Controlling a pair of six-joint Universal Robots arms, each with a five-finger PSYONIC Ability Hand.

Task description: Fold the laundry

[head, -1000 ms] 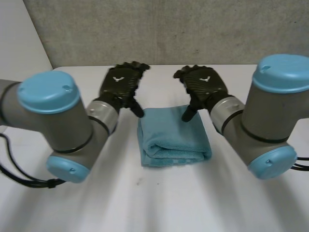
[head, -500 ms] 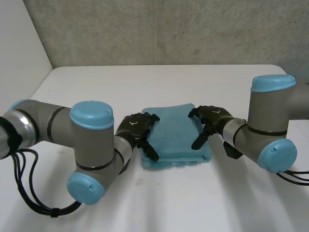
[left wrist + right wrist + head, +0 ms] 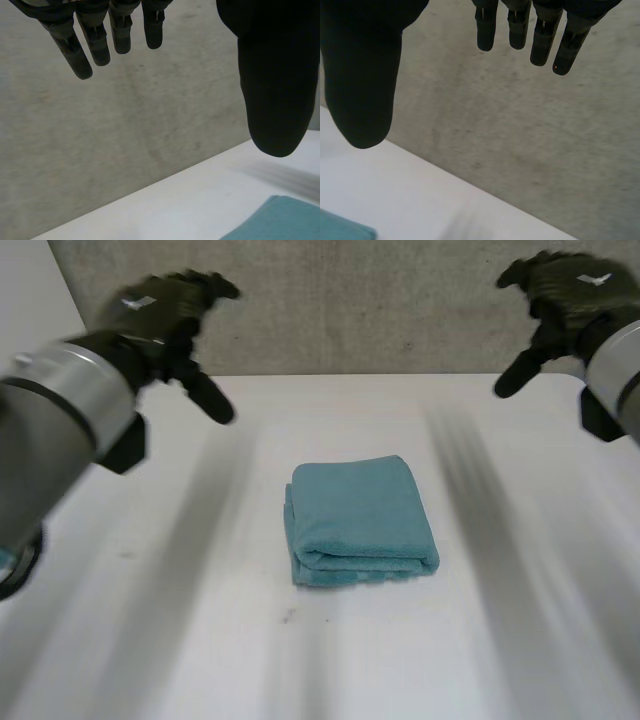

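Towel (image 3: 360,520): folded, mid-table (image 3: 320,660).
Left hand (image 3: 160,315): raised, fingers spread, empty.
Right hand (image 3: 565,290): raised, fingers spread, empty.

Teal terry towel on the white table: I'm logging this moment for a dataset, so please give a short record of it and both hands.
towel: teal terry towel, folded into a compact rectangle, lying flat
surface: white table
left hand: black left hand, open, fingers straight, in the air, apart from the towel
right hand: black right hand, open, in the air, apart from the towel
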